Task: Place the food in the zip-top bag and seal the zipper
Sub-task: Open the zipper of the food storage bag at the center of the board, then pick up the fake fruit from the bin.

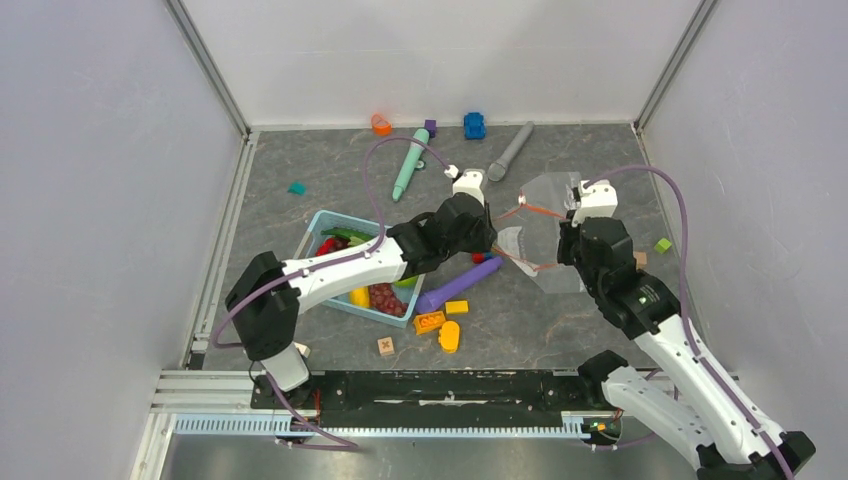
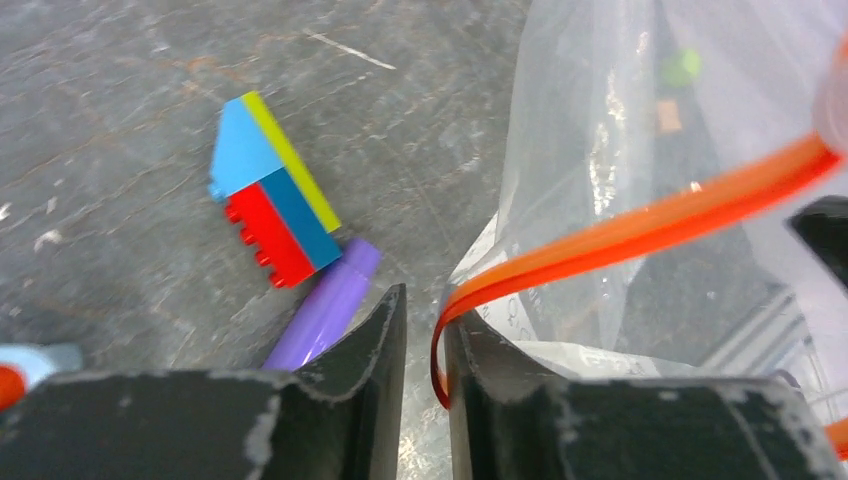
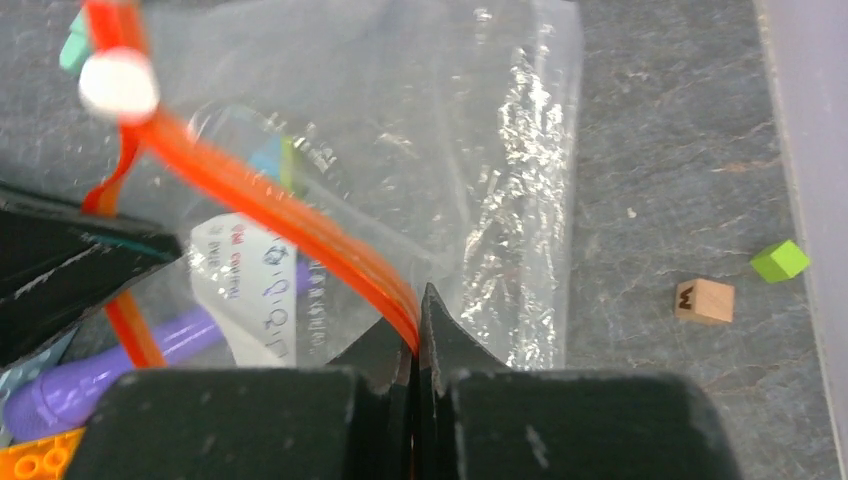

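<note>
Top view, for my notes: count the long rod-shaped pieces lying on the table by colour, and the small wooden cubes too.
Teal-green plastic rod: 1
Grey rod: 1
Purple plastic cylinder: 1
Small wooden cubes: 2
Total: 5

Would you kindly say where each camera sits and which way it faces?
Top external: above and behind, looking down on the table; both arms show.
Left wrist: on that arm, facing the zipper end between the parted left pincer.
Right wrist: on that arm, facing the right pincer shut on the zipper.
Shared: both wrist views show the zip-top bag.
</note>
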Available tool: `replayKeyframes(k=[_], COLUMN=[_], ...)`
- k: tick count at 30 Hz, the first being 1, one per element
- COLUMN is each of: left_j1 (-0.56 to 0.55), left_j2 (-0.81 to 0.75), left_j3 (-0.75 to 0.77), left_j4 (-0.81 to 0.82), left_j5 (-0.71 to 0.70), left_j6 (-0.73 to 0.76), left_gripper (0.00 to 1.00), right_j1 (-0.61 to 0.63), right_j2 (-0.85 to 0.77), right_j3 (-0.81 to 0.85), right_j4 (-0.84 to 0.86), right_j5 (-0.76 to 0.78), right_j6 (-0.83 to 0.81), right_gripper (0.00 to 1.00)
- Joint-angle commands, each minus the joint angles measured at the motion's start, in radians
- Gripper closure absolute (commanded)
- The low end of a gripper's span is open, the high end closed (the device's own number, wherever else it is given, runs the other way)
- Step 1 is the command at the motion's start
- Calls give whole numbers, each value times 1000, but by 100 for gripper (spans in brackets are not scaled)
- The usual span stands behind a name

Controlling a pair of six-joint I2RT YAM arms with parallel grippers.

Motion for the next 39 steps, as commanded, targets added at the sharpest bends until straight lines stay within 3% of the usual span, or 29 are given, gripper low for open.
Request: replayKeyframes(k=[1,7,11,18,25,28,33,39], left_j1=[10,7,4,3,8,55,189,246], left_j2=[28,52,6,-178,-408,-475,-499,-437], left_j3=[-2,-1,-49,-127,-315,-371,-453,-472], left_j4=[138,174,221,116,-66,-171,-188,-174], left_j5=[226,395,452,367,-76,-199,-92,-9], left_j6=[112,123,133,153,89,6,-76,-91], left_gripper=[70,44,1,0,0,0,0,0], right_j1=[-4,-5,-4,-4,-4,-4,-5,-4], right_j2=[-7,58,82,123,153,155,159,161], right_j3=[-69,-126,-126,-119,-119,-127,-146,-151], right_j4=[14,50,46,33,39,51,66,69], right_j5=[-131,-67,-14,-15,-15,-23,-46,-54], right_j6=[-4,25,70,104,118,119,117,107], right_gripper=[100,100,100,100,100,100,100,100])
